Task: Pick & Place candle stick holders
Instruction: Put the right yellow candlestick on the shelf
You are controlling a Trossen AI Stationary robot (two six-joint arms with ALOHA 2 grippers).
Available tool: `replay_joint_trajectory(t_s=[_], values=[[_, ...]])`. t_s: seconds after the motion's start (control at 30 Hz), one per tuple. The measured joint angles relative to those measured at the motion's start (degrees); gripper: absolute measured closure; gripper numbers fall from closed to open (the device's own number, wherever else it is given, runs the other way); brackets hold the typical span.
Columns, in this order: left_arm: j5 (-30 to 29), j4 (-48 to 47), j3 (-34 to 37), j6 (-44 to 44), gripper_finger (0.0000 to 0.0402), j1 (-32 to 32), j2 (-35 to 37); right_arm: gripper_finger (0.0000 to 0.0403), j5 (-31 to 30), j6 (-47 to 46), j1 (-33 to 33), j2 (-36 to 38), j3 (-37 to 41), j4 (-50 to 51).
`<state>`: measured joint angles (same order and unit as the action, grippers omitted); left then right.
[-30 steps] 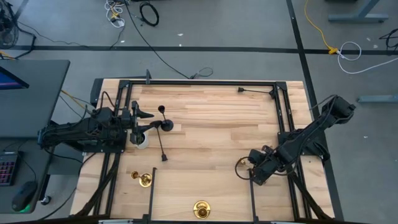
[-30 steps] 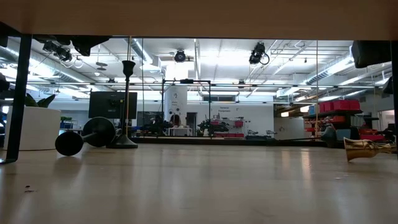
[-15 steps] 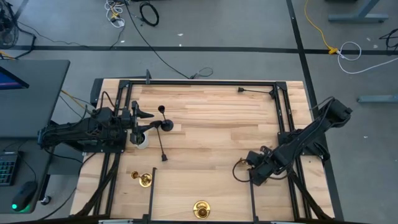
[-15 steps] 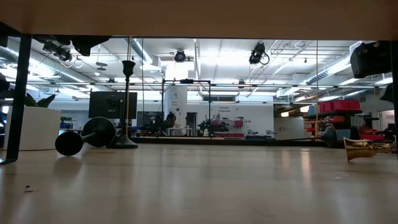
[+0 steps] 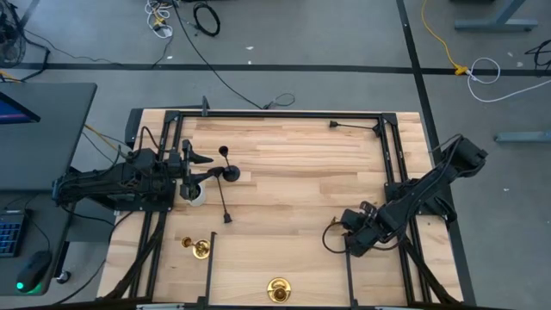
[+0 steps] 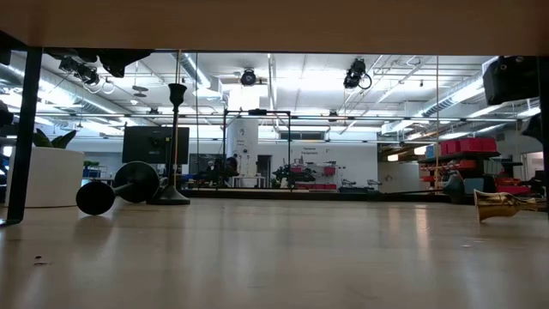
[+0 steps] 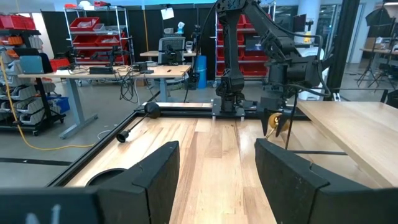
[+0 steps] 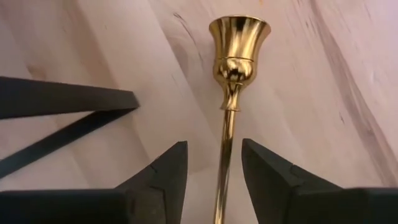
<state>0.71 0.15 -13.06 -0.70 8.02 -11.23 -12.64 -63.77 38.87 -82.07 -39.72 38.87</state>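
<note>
Since 1 s ago the right gripper (image 8: 211, 165) was shifted slightly lower over the lying shiny brass candle stick holder (image 8: 233, 74); fingers spread astride its stem, not yet pinched. Grasp judged imminent. Left gripper (image 7: 214, 180) waits spread, near table's left edge.

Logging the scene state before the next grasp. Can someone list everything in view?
black candle stick holders: three, matte black; two by the left arm, one lying along the far edge
brass candle stick holders: three, shiny gold; two near the front edge, one lying at the right arm
pot: one, white, under the left arm
table: one, light wood
left gripper: jaws open, empty
right gripper: jaws open, either side of the brass stem
</note>
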Motion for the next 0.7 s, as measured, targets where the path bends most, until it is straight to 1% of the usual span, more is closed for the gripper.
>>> replay_joint_trajectory(t_s=[0.07, 0.13, 0.23, 0.3, 0.4, 0.53, 0.7], values=[[0.0, 0.0, 0.0, 0.0, 0.0191, 0.0, 0.0, 0.0250, 0.0, 0.2, -0.1, 0.3, 0.0, 1.2], [0.0, 0.0, 0.0, 0.0, 0.0191, 0.0, 0.0, 0.0250, 0.1, -0.4, -0.2, 0.4, 0.3, 5.0], [0.0, 0.0, 0.0, 0.0, 0.0191, 0.0, 0.0, 0.0250, 0.5, -5.5, -0.2, 0.7, 0.2, 9.5], [0.0, 0.0, 0.0, 0.0, 0.0191, 0.0, 0.0, 0.0250, 0.8, -7.4, 0.1, 0.6, 0.2, 9.9], [0.0, 0.0, 0.0, 0.0, 0.0191, 0.0, 0.0, 0.0250, 1.3, -5.9, 0.2, 0.6, 0.3, 9.6], [0.0, 0.0, 0.0, 0.0, 0.0191, 0.0, 0.0, 0.0250, -1.7, -6.1, 0.2, 0.6, 0.3, 8.9], [0.0, 0.0, 0.0, 0.0, 0.0191, 0.0, 0.0, 0.0250, -1.1, -5.8, 0.2, 0.6, 0.2, 8.3]])
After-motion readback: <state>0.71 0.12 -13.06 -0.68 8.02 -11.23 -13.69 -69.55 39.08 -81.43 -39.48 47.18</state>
